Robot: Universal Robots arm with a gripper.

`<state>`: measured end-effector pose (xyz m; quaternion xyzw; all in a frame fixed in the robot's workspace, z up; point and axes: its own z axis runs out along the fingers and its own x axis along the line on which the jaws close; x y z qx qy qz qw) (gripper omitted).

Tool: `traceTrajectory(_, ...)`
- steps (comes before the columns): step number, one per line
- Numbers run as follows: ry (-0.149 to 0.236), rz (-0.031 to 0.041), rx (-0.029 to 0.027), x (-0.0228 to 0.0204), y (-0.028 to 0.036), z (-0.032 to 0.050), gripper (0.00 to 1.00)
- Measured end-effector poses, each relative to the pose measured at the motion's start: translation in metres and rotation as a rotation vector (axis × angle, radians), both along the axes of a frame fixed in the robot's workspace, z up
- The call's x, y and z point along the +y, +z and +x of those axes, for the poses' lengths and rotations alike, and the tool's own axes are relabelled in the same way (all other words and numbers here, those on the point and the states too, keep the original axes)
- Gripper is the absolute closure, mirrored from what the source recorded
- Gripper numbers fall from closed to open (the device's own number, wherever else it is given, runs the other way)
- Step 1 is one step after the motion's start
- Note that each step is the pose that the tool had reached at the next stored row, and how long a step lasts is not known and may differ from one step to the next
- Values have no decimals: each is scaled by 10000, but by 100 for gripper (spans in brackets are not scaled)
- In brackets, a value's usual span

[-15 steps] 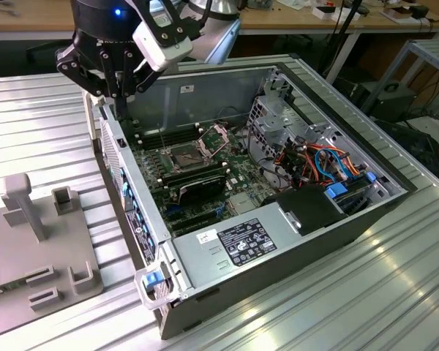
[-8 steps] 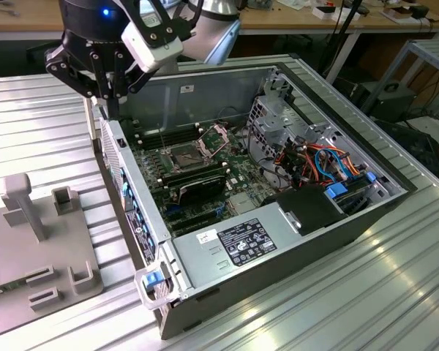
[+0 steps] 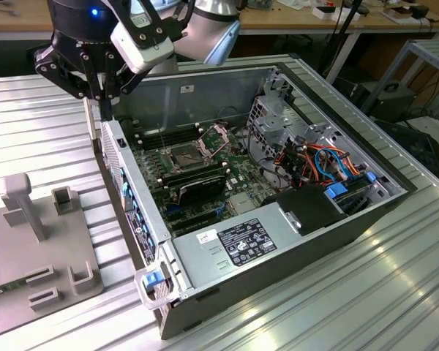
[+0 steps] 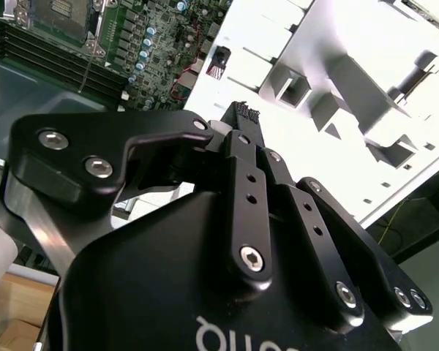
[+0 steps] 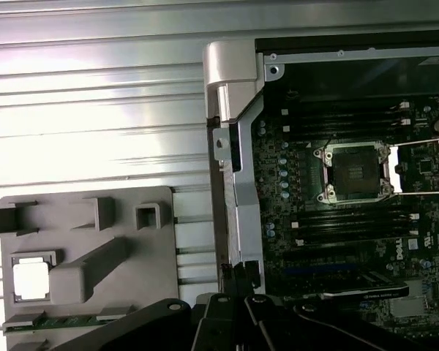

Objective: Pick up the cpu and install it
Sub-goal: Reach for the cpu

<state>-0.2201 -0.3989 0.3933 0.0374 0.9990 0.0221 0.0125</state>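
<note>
The cpu (image 5: 31, 279) is a pale square lying in a recess of the grey fixture plate (image 5: 88, 219) beside the open computer case (image 3: 300, 95). On the motherboard the empty cpu socket (image 5: 355, 172) (image 3: 188, 155) (image 4: 55, 14) has its load plate (image 5: 423, 164) flipped open. My gripper (image 3: 104, 111) (image 5: 245, 284) (image 4: 243, 111) hangs over the case's side wall, between the fixture and the socket. Its fingers are together and hold nothing.
The fixture plate (image 3: 36, 248) carries raised grey posts and brackets (image 3: 25, 201). Inside the case are memory slots (image 5: 344, 117), a graphics card (image 3: 197, 191), the power supply (image 3: 241, 241) and a bundle of cables (image 3: 325, 164). Ribbed metal table (image 3: 395, 292) surrounds everything.
</note>
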Motion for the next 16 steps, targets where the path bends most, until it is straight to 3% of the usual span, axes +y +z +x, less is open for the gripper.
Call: traceTrajectory(16, 0, 0, 0, 0, 0, -220, 89)
